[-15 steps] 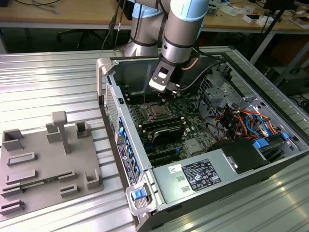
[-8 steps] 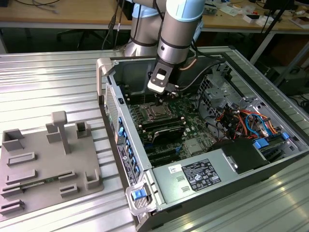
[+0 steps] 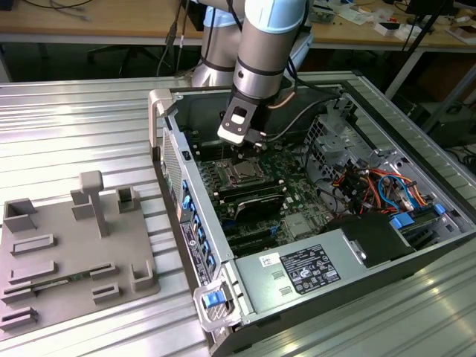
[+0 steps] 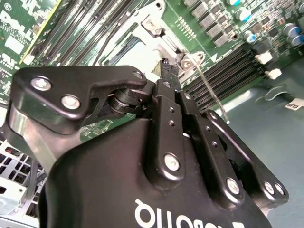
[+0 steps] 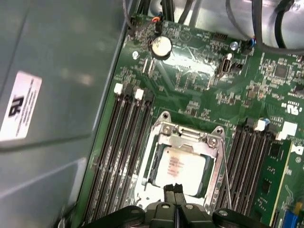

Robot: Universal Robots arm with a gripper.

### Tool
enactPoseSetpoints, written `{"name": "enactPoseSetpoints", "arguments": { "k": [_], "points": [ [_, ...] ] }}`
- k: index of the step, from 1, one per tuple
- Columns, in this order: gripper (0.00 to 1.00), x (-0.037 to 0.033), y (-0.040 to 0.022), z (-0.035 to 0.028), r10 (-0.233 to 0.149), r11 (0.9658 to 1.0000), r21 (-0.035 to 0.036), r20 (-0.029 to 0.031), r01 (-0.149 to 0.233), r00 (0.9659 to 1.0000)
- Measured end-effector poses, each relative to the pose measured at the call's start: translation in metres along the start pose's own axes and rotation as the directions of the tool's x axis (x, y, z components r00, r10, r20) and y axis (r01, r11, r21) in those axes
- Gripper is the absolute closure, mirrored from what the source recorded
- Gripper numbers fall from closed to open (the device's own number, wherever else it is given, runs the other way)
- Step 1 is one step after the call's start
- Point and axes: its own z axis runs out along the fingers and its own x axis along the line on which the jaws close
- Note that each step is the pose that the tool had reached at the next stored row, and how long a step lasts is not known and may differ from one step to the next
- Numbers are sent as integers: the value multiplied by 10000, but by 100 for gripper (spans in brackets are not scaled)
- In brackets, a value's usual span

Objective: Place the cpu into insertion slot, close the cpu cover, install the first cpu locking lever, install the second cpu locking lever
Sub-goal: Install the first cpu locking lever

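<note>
Pointing at cpu cover, end effector clenched | cpu silver-topped, square, seated

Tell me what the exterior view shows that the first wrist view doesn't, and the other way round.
The exterior view adds the wider scene: the whole open computer case, the arm reaching into it, the power supply, and a grey fixture plate on the exterior view's left. The first wrist view adds close detail: the cpu seen through the window of the cpu cover, a coin battery, and the end effector, fingertips together at the cover's edge. Both share the green motherboard and the black memory slots.
</note>
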Motion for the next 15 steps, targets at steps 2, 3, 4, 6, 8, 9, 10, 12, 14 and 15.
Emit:
{"name": "enactPoseSetpoints", "arguments": {
  "k": [2, 3, 4, 6, 8, 9, 10, 12, 14, 15],
  "points": [
    [89, 3, -11, -1, -11, 10000, 1, 1, 11, 10000],
    [89, 3, -12, -1, -17, 10000, 1, 0, 17, 10000],
    [89, 3, -12, -1, -18, 10000, 1, 0, 18, 10000],
    [89, 3, -12, -1, -33, 10000, 0, -1, 33, 10000],
    [89, 3, -12, -1, -33, 10000, 0, -1, 33, 10000],
    [89, 3, -12, -1, -34, 10000, 0, -1, 34, 10000],
    [89, 3, -12, -1, -34, 10000, 1, -1, 34, 10000],
    [89, 3, -12, -1, -34, 10000, 0, 0, 34, 10000],
    [89, 3, -12, -1, -34, 10000, 0, -1, 34, 10000],
    [89, 3, -12, -1, -34, 10000, 0, 0, 34, 10000]
  ]
}}
